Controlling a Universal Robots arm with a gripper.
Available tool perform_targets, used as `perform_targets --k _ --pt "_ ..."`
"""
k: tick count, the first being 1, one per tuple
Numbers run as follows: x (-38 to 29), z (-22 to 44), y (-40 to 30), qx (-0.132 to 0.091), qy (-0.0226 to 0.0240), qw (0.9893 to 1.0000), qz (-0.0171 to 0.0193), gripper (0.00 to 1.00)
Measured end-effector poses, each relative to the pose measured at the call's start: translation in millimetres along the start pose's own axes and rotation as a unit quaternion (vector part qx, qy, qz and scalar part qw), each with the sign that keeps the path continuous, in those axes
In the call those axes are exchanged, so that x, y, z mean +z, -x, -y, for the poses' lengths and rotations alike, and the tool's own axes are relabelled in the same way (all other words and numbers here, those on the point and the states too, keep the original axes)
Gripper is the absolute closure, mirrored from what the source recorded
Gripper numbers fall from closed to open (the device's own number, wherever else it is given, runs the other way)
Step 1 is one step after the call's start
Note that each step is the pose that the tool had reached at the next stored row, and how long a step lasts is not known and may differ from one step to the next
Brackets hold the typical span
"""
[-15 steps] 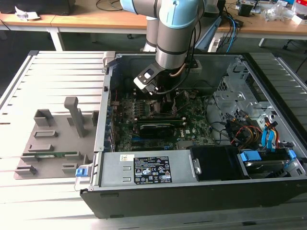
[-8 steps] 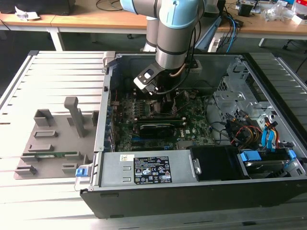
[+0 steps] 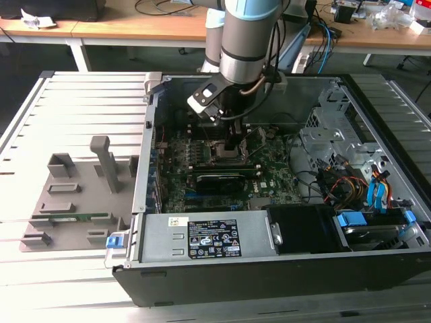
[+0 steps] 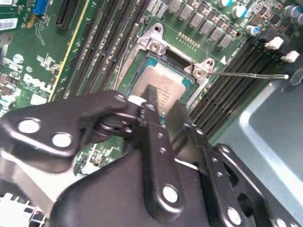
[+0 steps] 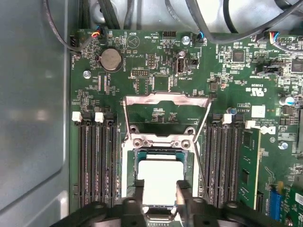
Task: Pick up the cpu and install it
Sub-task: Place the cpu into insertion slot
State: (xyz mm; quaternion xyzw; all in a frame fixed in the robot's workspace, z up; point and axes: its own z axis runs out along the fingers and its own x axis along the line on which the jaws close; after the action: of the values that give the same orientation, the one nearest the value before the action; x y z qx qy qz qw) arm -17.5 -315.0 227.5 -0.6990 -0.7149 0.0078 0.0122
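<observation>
The cpu [image 5: 160, 182] is a flat silver-grey square lying in the open motherboard socket [image 5: 160, 142], whose metal load frame is swung back. In both wrist views my gripper [image 5: 160, 189] stands right over it, its two black fingers [image 4: 152, 97] against opposite edges of the cpu [image 4: 161, 80], closing on the chip. In the exterior view the gripper [image 3: 234, 142] reaches down into the middle of the open computer case [image 3: 222, 249], just above the board.
Memory slots [image 5: 94, 161] run along both sides of the socket, and a thin metal lever [image 4: 246, 74] sticks out beside it. A long black card [image 3: 219, 180] lies just in front of the gripper. A grey parts fixture [image 3: 74, 202] stands at the exterior view's left, outside the case.
</observation>
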Motion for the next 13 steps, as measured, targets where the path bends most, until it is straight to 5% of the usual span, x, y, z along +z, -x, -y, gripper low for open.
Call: perform_targets --k 2,3,5,8,13 --pt "-5.4 0.1 0.1 0.000 0.0000 1.0000 0.0001 0.76" --pt "-13.3 0.4 0.0 0.000 0.0000 1.0000 0.0000 0.88" --pt "-31.0 0.9 -0.1 0.000 0.0000 1.0000 0.0001 0.89" --pt "-43.9 1.3 -0.2 0.000 0.0000 1.0000 0.0000 0.89" --pt "-51.2 1.4 -0.2 0.000 0.0000 1.0000 0.0000 0.89"
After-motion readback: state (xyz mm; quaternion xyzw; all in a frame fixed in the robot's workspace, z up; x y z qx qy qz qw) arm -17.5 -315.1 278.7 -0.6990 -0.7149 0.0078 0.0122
